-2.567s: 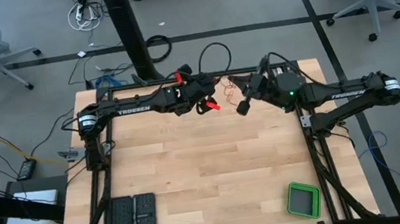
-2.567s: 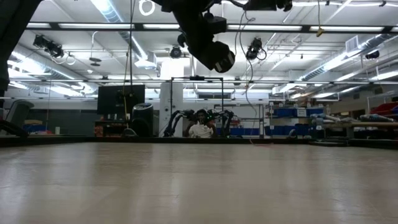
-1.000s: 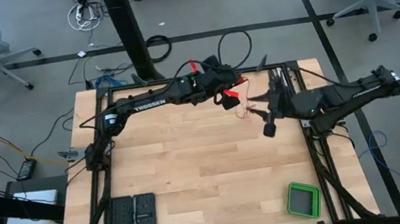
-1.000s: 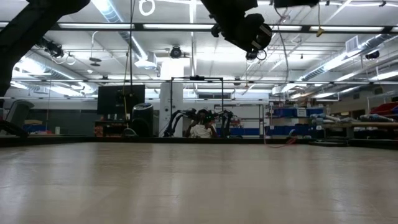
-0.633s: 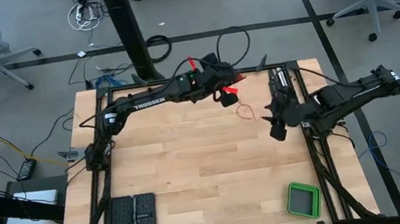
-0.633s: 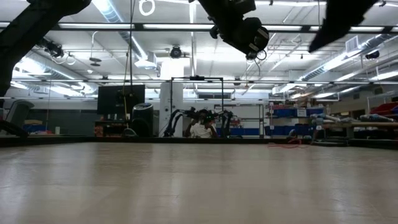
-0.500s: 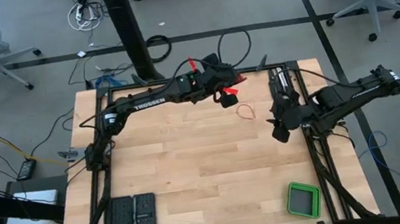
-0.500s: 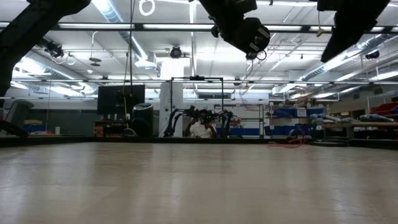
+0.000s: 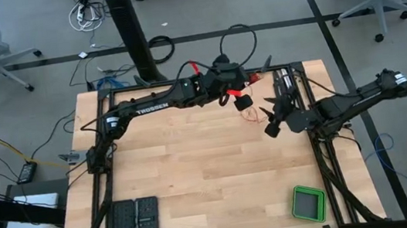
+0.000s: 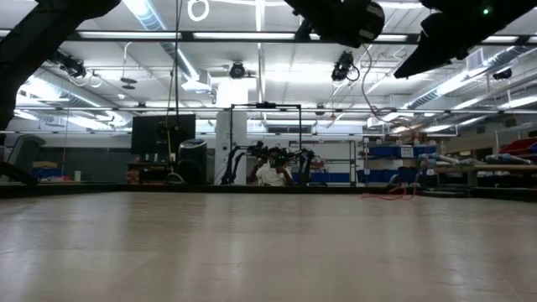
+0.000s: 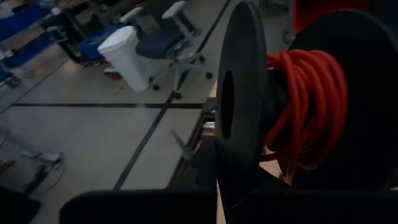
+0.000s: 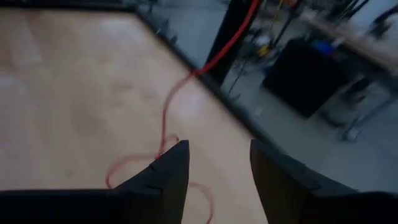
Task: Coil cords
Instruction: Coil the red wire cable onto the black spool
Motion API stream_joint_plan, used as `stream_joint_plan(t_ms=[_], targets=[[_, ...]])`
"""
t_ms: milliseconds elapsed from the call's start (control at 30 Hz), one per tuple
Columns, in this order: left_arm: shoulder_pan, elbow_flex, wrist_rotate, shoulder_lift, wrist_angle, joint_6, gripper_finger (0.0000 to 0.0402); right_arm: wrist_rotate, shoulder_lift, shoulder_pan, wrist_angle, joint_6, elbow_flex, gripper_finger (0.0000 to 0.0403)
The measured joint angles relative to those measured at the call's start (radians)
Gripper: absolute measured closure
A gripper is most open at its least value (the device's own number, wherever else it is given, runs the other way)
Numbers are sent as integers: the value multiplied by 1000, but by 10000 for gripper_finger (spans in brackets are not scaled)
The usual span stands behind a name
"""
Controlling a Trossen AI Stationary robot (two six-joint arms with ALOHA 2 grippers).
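While the left arm reaches across the far part of the wooden table [image 9: 196, 177], its left gripper [image 9: 242, 101] hangs above the boards at the far centre, a little to the right. In the left wrist view a black spool [image 11: 239, 106] sits right before the camera, with many turns of the red-orange cord [image 11: 305, 106] wound on it. The 2 fingers of this gripper are pressed together; what they pinch I cannot tell, because the spool hides them.

From the spool a thin length of the cord goes down to the table, and its loose part lies in curves on the boards near the far right side, just under and between the 2 grippers. In the right wrist view this loose part [image 12: 168, 134] makes a few open loops on the wood and then rises toward the far edge. In the low view a small red tangle [image 10: 394, 194] shows at the far right of the table top.

Further right, the right gripper [image 9: 270, 117] is above the table near the right rail, close to the loose cord but not touching it. Its 2 fingers [image 12: 165, 171] are partly open and nothing is between them.

Near the right corner a small green box [image 9: 309, 204] lies on the table, and near the left corner lies a flat black tray [image 9: 133, 221].
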Motion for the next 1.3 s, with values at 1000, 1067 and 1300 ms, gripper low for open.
stream_joint_plan(t_ms=[1000, 1067, 1300], targets=[[-30, 0, 123, -1, 152, -46, 399, -452, -128, -199, 686, -195, -343, 284], [-32, 0, 123, -1, 151, -46, 399, -451, -108, -203, 684, -195, -343, 284], [-42, 0, 123, -1, 145, -23, 399, -445, -66, -206, 643, -238, -343, 284]])
